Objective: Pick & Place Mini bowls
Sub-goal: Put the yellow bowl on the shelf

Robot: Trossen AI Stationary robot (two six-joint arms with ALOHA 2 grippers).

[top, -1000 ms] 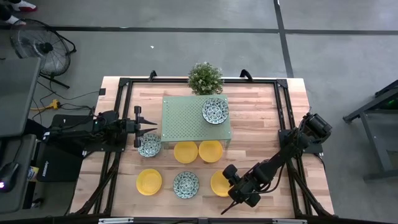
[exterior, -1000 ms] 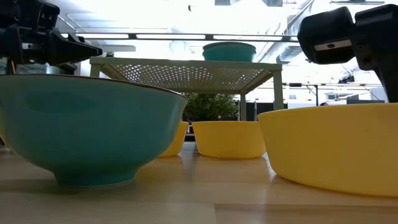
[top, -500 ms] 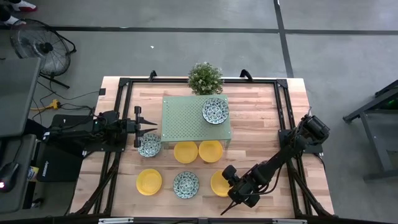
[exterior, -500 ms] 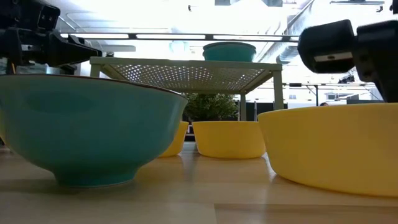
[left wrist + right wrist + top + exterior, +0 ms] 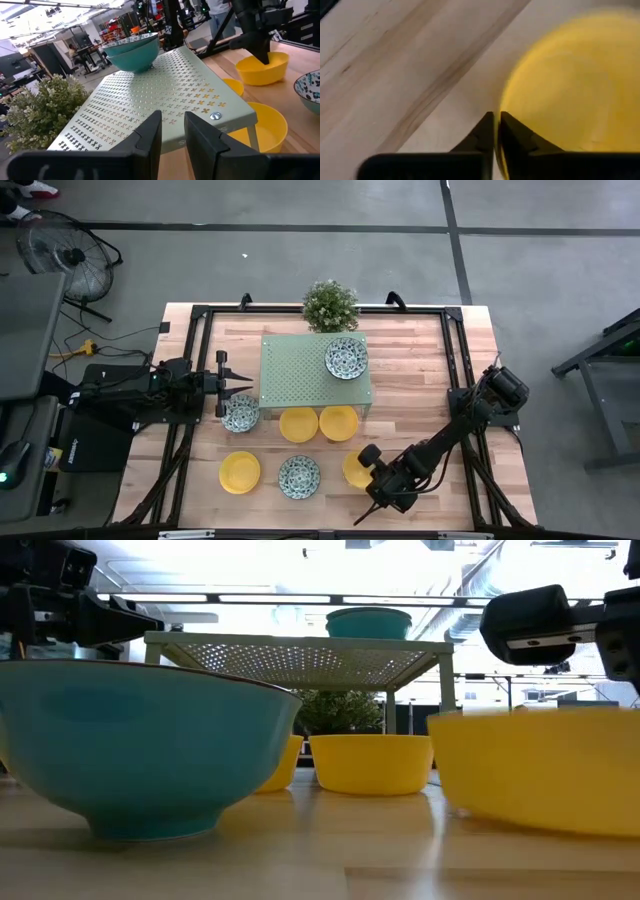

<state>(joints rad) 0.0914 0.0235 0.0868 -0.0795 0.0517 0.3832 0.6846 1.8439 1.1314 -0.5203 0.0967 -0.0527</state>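
While a grey concrete floor (image 5: 300,250) crossed by dark lines surrounds it, the pale wooden table (image 5: 410,395) carries everything, with a fan (image 5: 65,250) standing off its left corner. The left gripper (image 5: 245,389) hangs at the left edge of the green perforated shelf (image 5: 300,375), fingers slightly parted around nothing, a patterned mini bowl (image 5: 239,414) just below it. Along the front lie a yellow bowl (image 5: 239,471) and a second patterned bowl (image 5: 299,476). Two yellow bowls (image 5: 299,423) sit by the shelf's front edge, two nested patterned bowls (image 5: 346,358) on top, a potted plant (image 5: 330,305) behind. At front right, the right gripper (image 5: 366,472) pinches the rim of a yellow mini bowl (image 5: 352,467), fingers pressed together.
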